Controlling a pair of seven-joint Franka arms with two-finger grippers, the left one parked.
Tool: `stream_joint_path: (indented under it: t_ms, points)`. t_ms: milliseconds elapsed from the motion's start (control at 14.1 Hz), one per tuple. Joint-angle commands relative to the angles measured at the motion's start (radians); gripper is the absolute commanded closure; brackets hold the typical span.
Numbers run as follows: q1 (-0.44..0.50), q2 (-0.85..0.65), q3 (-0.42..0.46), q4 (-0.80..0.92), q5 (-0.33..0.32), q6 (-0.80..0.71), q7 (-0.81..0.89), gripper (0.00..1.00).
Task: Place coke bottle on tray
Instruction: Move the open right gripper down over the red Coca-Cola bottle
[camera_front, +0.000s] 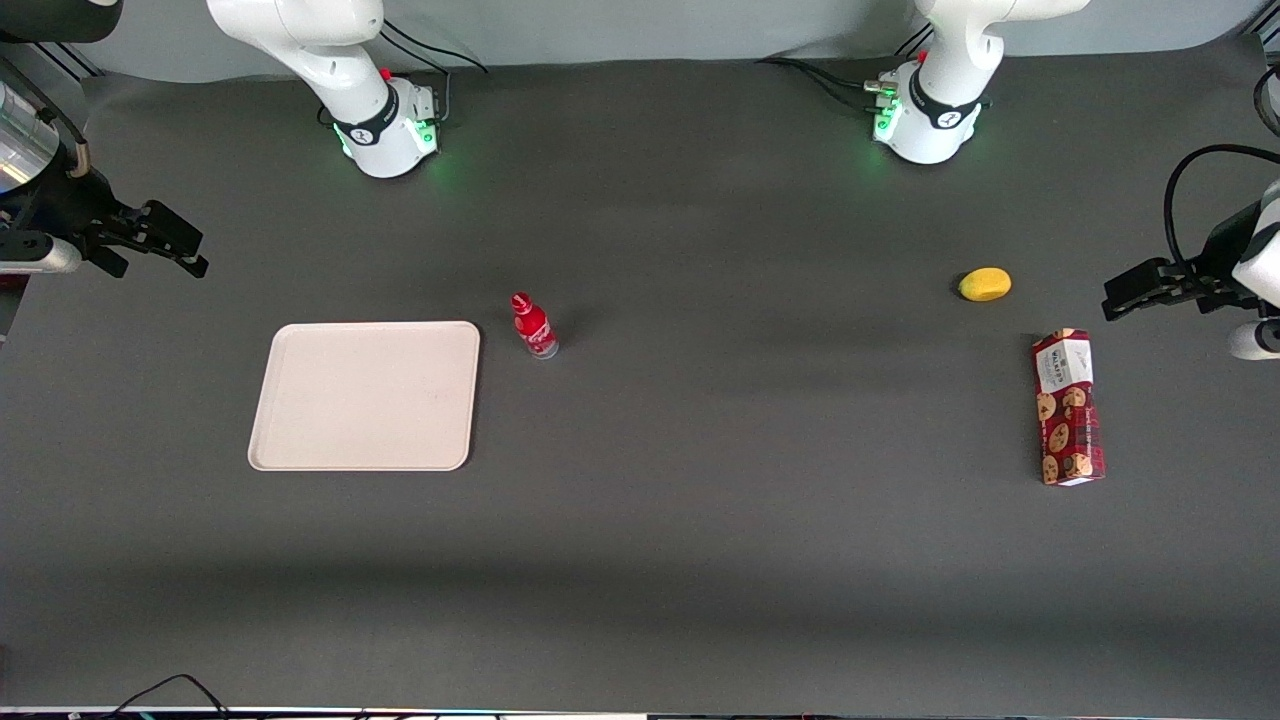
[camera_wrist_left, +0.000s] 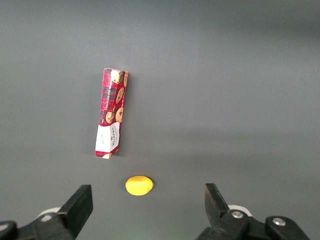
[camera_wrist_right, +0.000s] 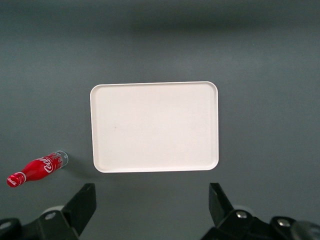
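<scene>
The coke bottle (camera_front: 534, 325) stands upright on the table (camera_front: 700, 520), cap up, just beside the tray (camera_front: 366, 395). The gripper (camera_wrist_right: 152, 202) hangs wide open and empty, high above the table's working-arm end.

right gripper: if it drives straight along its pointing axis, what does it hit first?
Likely the flat beige plastic tray: the open right gripper looks down at it. The small red coke bottle sits off-line. Depth unclear.
</scene>
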Motion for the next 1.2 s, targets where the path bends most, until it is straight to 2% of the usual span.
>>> stream_joint_path:
  t_ms: [0, 283, 424, 636, 919, 1131]
  points:
    - [0.005, -0.001, -0.002, 0.003, 0.008, -0.003, -0.025, 0.00]
    - [0.012, 0.040, 0.019, 0.049, 0.016, -0.003, -0.006, 0.00]
    - [0.014, 0.083, 0.108, 0.075, 0.019, -0.005, 0.064, 0.00]
    - [0.015, 0.169, 0.250, 0.122, 0.053, 0.006, 0.291, 0.00]
    - [0.014, 0.282, 0.448, 0.155, 0.041, 0.065, 0.554, 0.00]
    - [0.014, 0.321, 0.530, 0.077, 0.016, 0.165, 0.600, 0.00]
